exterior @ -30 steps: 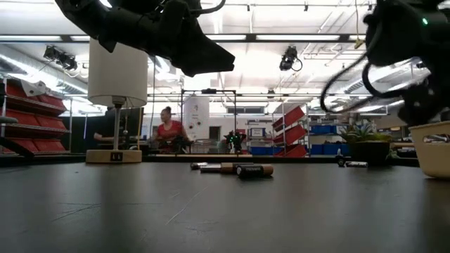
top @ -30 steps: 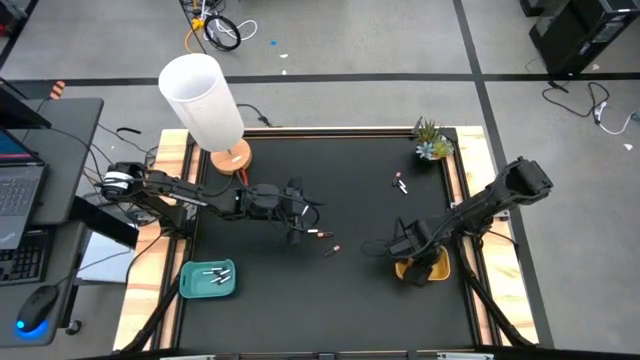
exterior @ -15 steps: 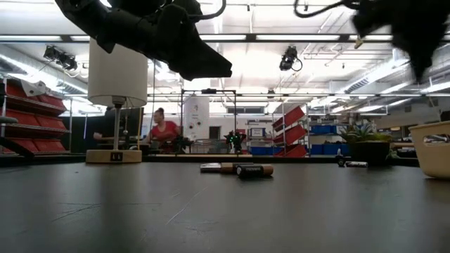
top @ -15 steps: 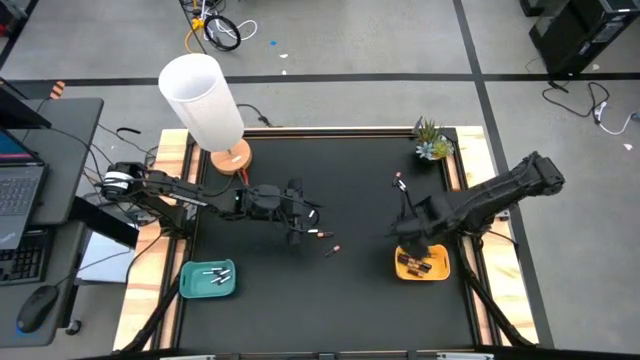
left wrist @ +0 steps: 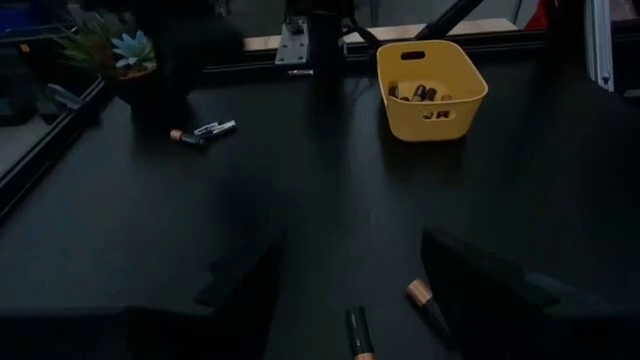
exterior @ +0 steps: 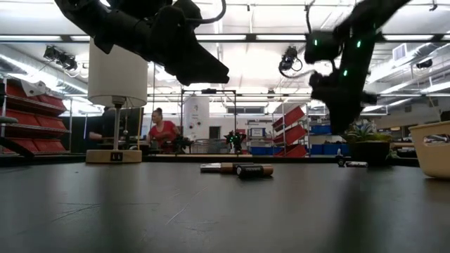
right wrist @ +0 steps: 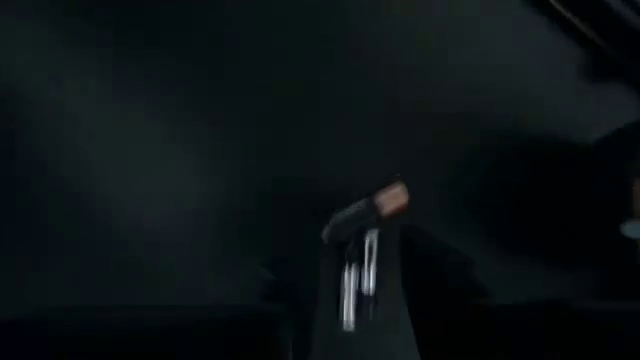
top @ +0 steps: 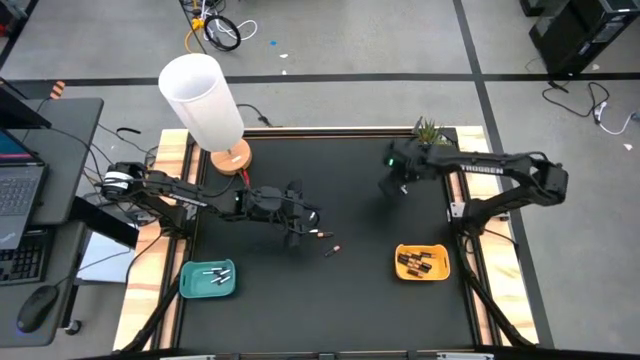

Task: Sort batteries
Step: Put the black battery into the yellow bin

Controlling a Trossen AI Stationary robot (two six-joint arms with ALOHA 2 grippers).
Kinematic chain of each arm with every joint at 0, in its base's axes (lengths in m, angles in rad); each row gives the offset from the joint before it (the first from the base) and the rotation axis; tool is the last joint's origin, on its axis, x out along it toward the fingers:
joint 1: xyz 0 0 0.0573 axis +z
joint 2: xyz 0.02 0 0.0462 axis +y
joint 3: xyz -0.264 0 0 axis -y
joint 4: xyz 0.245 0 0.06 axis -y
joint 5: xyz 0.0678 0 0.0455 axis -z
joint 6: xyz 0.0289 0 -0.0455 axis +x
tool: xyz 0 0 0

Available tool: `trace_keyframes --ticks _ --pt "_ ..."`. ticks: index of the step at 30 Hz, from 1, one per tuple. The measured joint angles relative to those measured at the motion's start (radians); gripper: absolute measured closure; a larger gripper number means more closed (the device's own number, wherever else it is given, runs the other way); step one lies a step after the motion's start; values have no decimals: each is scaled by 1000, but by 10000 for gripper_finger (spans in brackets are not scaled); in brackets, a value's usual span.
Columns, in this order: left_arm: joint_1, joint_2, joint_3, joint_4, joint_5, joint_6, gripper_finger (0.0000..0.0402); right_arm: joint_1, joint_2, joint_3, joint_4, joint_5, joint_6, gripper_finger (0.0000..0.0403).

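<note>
Two dark batteries with coppery ends (left wrist: 358,330) (left wrist: 425,297) lie on the black mat just ahead of my open left gripper (left wrist: 350,270), which hovers above them near the table's middle (top: 298,228). My right gripper (top: 392,186) hangs open over the far right part of the mat. Below it lie a dark copper-ended battery (right wrist: 365,210) and two pale ones (right wrist: 355,275). Those same three also show in the left wrist view (left wrist: 190,137) (left wrist: 218,127). A yellow tray (top: 441,268) holds dark batteries. A green tray (top: 188,285) holds pale ones.
A white-shaded lamp (top: 205,100) stands on a wooden base (top: 230,157) at the far left corner. A small potted plant (top: 430,140) sits at the far right corner, close to my right gripper. Wooden rails edge the mat. People show in the room beyond.
My right arm has risen from the yellow tray and swung toward the table's far edge, ending over the three batteries beside the plant.
</note>
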Motion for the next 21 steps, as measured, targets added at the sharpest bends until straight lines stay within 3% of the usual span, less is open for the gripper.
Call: trace_keyframes --ticks 6,16,21 --pt "0 0 0 -6 1 6 149 -152 0 -66 145 -58 30 248" --pt "-5 0 0 -8 -10 0 149 -142 125 -78 229 -50 144 226" --pt "-10 0 0 -34 -14 19 149 -132 184 -78 192 -36 209 230"
